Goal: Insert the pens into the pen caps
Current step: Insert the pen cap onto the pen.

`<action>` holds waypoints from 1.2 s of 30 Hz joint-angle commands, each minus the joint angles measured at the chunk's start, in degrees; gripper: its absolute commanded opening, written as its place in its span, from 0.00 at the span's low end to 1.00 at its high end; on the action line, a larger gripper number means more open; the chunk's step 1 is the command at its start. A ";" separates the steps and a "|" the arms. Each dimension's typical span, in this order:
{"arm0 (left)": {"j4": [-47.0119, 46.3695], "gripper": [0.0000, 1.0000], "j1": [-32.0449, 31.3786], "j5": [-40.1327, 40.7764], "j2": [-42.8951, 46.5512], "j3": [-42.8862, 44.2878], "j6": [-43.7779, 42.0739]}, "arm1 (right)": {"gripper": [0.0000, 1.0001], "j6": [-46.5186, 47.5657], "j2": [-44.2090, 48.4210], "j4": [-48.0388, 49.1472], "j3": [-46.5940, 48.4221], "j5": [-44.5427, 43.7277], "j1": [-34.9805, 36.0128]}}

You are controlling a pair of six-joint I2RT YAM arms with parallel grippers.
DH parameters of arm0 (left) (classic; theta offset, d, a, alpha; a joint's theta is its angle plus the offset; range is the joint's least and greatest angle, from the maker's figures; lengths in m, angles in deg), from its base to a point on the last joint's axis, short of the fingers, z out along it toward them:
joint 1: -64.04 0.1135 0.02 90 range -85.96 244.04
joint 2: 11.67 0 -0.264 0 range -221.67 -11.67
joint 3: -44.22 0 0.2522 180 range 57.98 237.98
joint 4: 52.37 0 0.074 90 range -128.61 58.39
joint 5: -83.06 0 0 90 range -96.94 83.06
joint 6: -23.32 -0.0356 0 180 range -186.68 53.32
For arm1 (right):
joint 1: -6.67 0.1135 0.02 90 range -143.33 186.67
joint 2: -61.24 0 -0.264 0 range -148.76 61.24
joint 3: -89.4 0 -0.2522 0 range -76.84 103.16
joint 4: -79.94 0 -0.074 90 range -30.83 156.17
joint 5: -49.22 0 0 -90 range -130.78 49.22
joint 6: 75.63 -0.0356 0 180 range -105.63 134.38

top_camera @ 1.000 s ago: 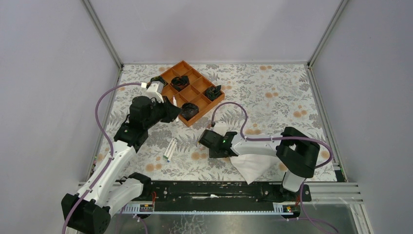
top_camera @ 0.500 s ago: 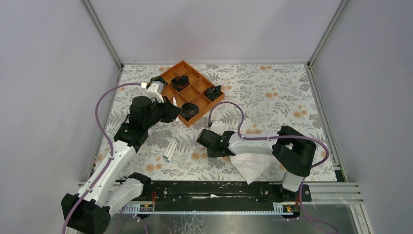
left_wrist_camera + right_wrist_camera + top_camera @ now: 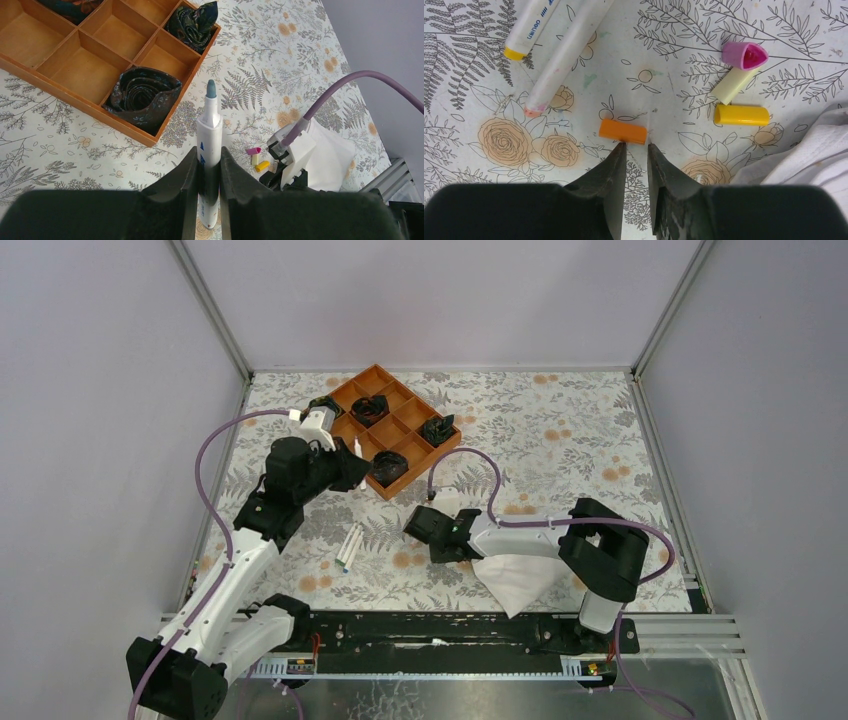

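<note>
My left gripper (image 3: 207,152) is shut on a white pen (image 3: 209,125) with a teal tip, held off the table beside the tray; the top view shows that gripper (image 3: 352,462) too. My right gripper (image 3: 636,145) hangs low over the mat, open by a narrow gap with nothing between its fingers. An orange cap (image 3: 623,131) lies just past its fingertips. A yellow cap (image 3: 741,115), a pale yellow cap (image 3: 734,84) and a pink cap (image 3: 746,54) lie to the right. Two pens (image 3: 564,60) lie to the upper left and also show in the top view as pens (image 3: 349,544).
A wooden compartment tray (image 3: 425,468) holding dark rolled cloths stands at the back left. A folded white cloth (image 3: 515,580) lies under the right arm. Purple cables loop above both arms.
My right gripper has shifted slightly left and its jaws have narrowed. The left arm and its pen have not moved.
</note>
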 commanded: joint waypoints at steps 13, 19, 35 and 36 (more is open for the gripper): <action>-0.32 0.00 1.00 0.41 -0.70 -0.48 -1.03 | 0.21 0.02 0.89 -1.42 -0.49 -4.90 0.27; -0.32 0.00 1.06 0.38 -0.84 -0.50 -0.96 | 0.20 0.91 -1.25 -0.78 0.72 -4.98 -0.17; -0.49 0.00 1.24 0.24 -0.58 -0.63 -0.77 | 0.18 5.67 -2.24 2.15 4.38 -4.91 -3.05; -0.49 0.00 1.23 0.12 -0.44 -0.68 -0.68 | 0.18 5.67 -1.58 1.87 4.73 -4.94 -3.05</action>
